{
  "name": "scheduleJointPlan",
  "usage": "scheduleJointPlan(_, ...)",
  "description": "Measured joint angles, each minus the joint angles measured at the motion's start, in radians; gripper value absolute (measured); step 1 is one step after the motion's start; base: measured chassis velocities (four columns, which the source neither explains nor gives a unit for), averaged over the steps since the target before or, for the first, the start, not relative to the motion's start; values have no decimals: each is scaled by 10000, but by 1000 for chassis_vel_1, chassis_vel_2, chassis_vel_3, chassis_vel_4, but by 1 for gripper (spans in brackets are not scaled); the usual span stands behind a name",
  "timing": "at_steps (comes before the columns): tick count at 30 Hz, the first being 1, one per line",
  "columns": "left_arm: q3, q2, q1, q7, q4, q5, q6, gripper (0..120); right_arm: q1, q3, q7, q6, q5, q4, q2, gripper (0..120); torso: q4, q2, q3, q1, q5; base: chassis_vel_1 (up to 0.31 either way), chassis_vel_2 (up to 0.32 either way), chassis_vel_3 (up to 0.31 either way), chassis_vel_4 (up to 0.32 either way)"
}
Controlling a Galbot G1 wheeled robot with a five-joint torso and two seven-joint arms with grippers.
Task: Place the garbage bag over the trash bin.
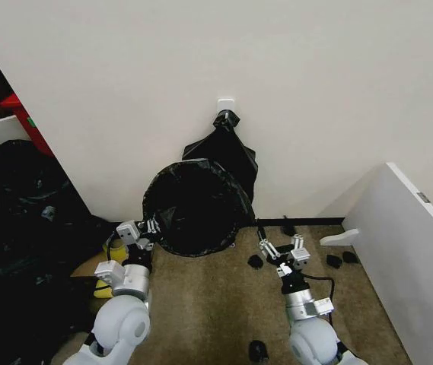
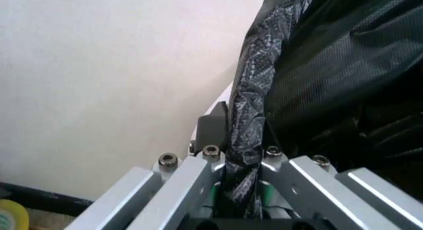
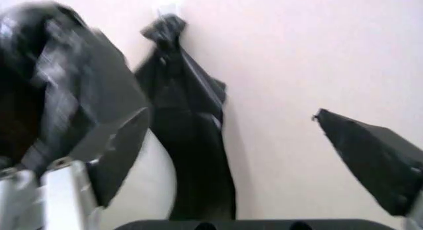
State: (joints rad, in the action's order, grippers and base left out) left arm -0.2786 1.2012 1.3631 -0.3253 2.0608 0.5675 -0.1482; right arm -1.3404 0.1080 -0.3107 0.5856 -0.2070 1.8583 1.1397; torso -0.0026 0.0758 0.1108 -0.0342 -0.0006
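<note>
Two claws at work, left claw (image 1: 152,226) clenched on black plastic garbage bag (image 1: 195,205) covering round bin, right claw (image 1: 283,248) released nearby, no readable writing.

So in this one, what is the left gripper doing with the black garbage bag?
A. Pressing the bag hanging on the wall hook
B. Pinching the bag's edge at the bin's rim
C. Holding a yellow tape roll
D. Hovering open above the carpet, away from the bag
B: the left wrist view shows a bunched strip of the garbage bag clamped between the left gripper fingers, at the left edge of the bag-covered trash bin.
</note>
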Motion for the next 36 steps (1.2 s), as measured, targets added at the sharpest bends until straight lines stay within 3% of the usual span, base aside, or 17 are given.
scheduleJointPlan(7, 84, 121, 101, 135, -353, -971, -630, 0, -130, -388, 381, -118, 1356, 577, -130, 98, 2, 0, 0, 0, -1, 0, 0, 0, 0)
scheduleJointPlan(11, 116, 220, 194, 193, -478, -1652, -991, 0, -111, -563, 363, -466, 2432, 583, -123, 77, 1, 0, 0, 0, 0, 0, 0, 0, 0)
scheduleJointPlan(13, 118, 224, 199, 194, -478, -1679, -1006, 0, -104, -579, 363, -511, 2475, 573, -122, 76, 1, 0, 0, 0, 0, 0, 0, 0, 0)
scheduleJointPlan(16, 121, 230, 212, 194, -467, -1722, -1018, 0, -21, -694, 238, -1011, 2628, 538, -108, 59, 1, 0, 0, 0, 0, 0, 0, 0, 0)
scheduleJointPlan(23, 131, 267, 229, 190, -424, -1748, -1019, 0, 77, -785, -89, -1638, 2771, 532, -76, 43, 1, 0, 0, 0, 0, 0, 0, 0, 0)
scheduleJointPlan(36, 132, 251, 231, 182, -408, -1744, -965, 0, 180, -907, -37, -1846, 2683, 520, -45, 43, 1, 0, 0, 0, 0, 0, 0, 0, 0)
